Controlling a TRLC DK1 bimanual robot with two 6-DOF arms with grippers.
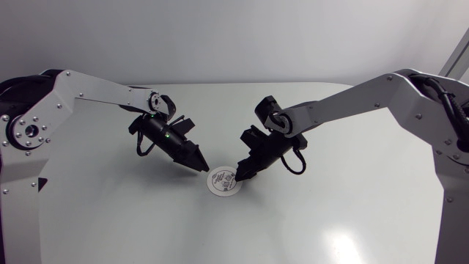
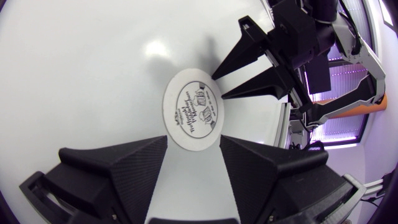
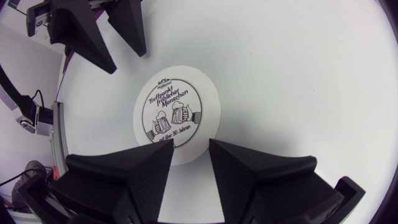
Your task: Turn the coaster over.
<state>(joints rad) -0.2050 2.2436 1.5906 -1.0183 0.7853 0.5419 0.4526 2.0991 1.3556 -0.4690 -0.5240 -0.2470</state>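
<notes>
From above, the coaster (image 1: 223, 183) lies flat on the table (image 1: 337, 220), print up, with the left gripper (image 1: 198, 163) at its ten o'clock and the right gripper (image 1: 239, 176) at two o'clock, by the rim. Left wrist view: its wedges stand apart, coaster just ahead. Right wrist view: wedges spread too, astride the near rim. I'd worry the thin coaster skids away if one tip pushes unopposed

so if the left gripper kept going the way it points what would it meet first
Most likely the coaster, flat on the table just ahead of the open left gripper. The right gripper comes only beyond it, though depth is unclear.
</notes>
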